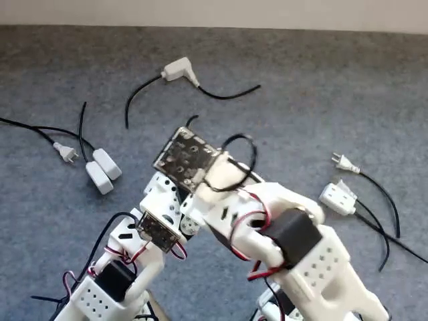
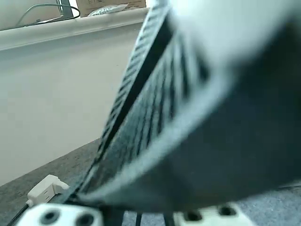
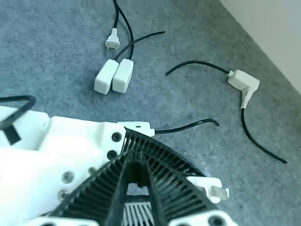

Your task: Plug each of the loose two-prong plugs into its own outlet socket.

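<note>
Corded pair (image 1: 177, 69) beyond twin sockets (image 1: 102, 170) looks mated; 2 plugs (image 1: 65, 153) (image 1: 341, 161) loose. Right gripper (image 3: 136, 165) clenched; left gripper (image 2: 141, 94): cannot tell.

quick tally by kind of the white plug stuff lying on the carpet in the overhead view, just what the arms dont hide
loose two-prong plugs: 2
white socket blocks: 3
white angled connector on a cable: 1
total: 6
</note>
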